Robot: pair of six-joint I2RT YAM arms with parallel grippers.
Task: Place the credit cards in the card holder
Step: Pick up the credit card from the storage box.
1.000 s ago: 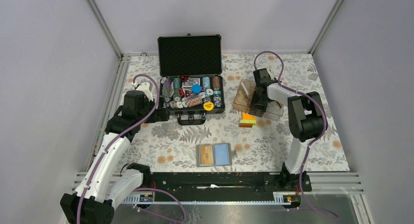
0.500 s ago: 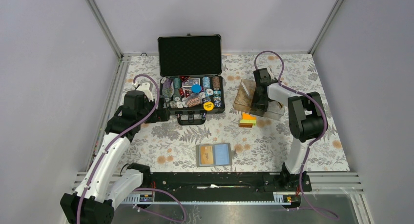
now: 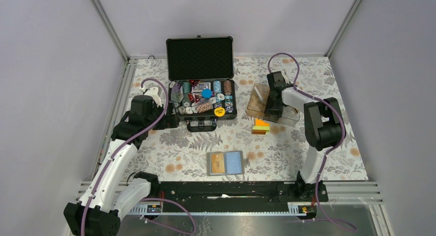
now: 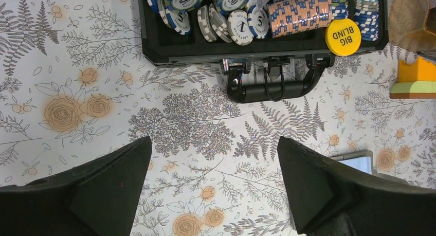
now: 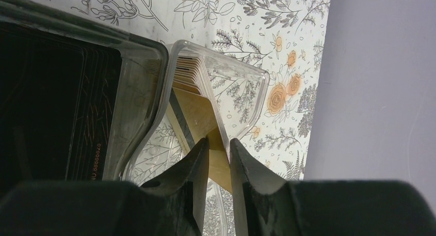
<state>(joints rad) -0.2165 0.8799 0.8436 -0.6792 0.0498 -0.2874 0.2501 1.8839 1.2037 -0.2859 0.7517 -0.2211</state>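
The card holder [image 3: 225, 163] lies open near the front, an orange card on its left panel and the right panel light blue; its corner [image 4: 358, 161] shows in the left wrist view. A small stack of orange, green and brown blocks lies beside the clear box [image 3: 258, 103]. My right gripper [image 3: 271, 110] [image 5: 218, 141] reaches into that box. Its fingers stand close together on either side of a tan-gold card [image 5: 201, 116], with a narrow gap left. My left gripper [image 3: 172, 120] [image 4: 213, 189] hangs wide open over the cloth, holding nothing.
An open black chip case [image 3: 203, 100] full of poker chips sits at the back centre, its handle [image 4: 270, 87] just ahead of my left fingers. A dark tray [image 5: 51, 102] lies next to the clear box. Grey walls close in on both sides, the right wall near the box.
My right gripper's jaws have drawn closer together around the card in the clear box. The left arm, the stack of blocks and the card holder have not moved.
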